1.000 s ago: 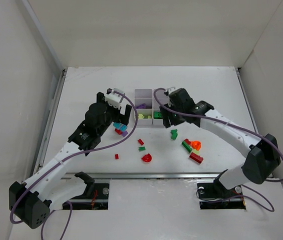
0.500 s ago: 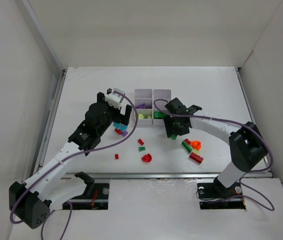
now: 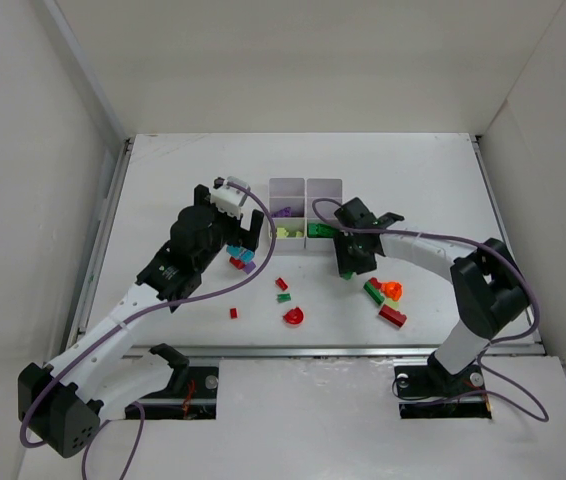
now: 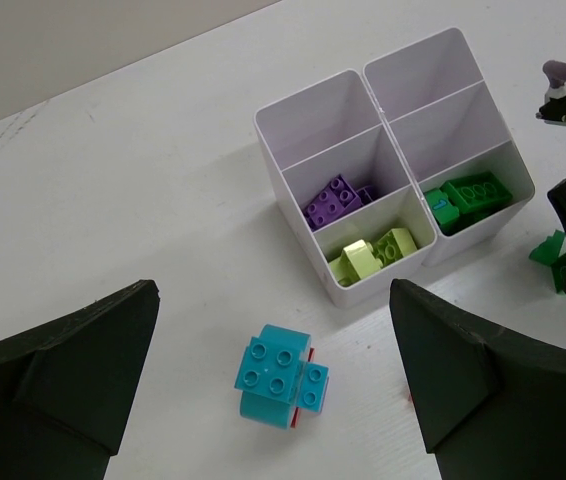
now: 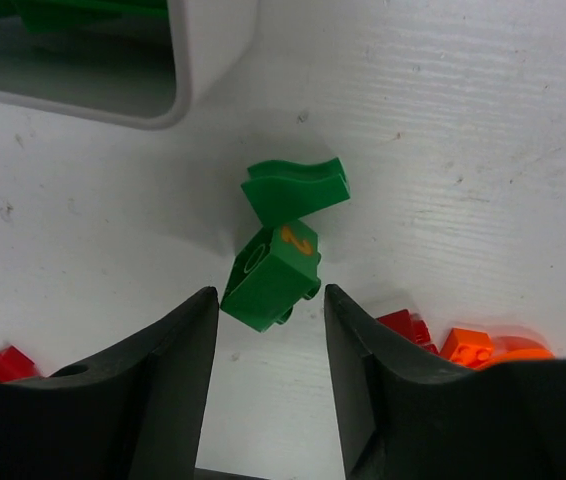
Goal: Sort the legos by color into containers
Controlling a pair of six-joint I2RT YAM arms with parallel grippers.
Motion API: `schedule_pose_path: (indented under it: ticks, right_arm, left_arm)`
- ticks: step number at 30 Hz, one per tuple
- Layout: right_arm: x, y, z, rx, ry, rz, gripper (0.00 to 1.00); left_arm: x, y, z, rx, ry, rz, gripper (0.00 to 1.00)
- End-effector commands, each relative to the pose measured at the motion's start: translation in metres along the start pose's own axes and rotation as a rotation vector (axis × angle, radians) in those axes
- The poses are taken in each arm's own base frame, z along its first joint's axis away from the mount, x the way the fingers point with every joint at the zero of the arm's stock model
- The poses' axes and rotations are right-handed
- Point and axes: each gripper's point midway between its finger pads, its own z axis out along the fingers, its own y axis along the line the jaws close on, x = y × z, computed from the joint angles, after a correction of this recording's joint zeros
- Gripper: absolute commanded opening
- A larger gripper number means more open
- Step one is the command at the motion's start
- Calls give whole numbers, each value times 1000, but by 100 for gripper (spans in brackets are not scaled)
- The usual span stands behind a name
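The white six-compartment tray (image 3: 306, 186) stands mid-table. In the left wrist view (image 4: 315, 105) it holds purple bricks (image 4: 336, 202), yellow-green bricks (image 4: 373, 252) and green bricks (image 4: 471, 195). My left gripper (image 4: 271, 300) is open and hovers above a cyan brick (image 4: 277, 376) stacked on a red piece. My right gripper (image 5: 269, 300) is open and low over the table. A green brick with an orange "2" (image 5: 274, 274) lies between its fingertips, untouched. A curved green piece (image 5: 297, 190) lies just beyond it.
Loose bricks lie in front of the tray: small red ones (image 3: 281, 284), a small green one (image 3: 284, 297), a red half-round (image 3: 293, 316), and a green, orange and red cluster (image 3: 385, 291) with a red brick (image 3: 393, 317) right of my right gripper (image 3: 348, 264).
My right gripper moved from the tray's green compartment down and right to the loose green bricks, and now sits lower around one. The left arm has not moved.
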Motion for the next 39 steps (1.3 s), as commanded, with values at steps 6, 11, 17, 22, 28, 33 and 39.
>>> schedule_pose_path:
  ticks: [6,11,17,22,28,33,39]
  right_arm:
    - [1,3,6,-13,-14,22,24]
    - [0,1,6,4,-22,32,10]
    - [1,0,-5,-10,-30,15,0]
    - [-8,23,-43,-65,-68,-56,0]
    - [-38,32,-80,-84,-167,-72,0]
    - [-71,43,-87,-79,-229,-81,0]
    - [-106,37,-75,-35,-268,-46,0]
  left_arm:
    - [-15,1,-3,-3,-65,-21,100]
    - [-15,1,-3,-3,-65,-21,100]
    - [-15,1,-3,-3,-65,-21,100]
    - [-15,1,-3,-3,-65,-21,100]
    - [-15,1,-3,-3,-65,-21,100]
    - [-15,2,-3,-12,-64,-22,100]
    - [-17,3,-5,-13,-74,-14,100]
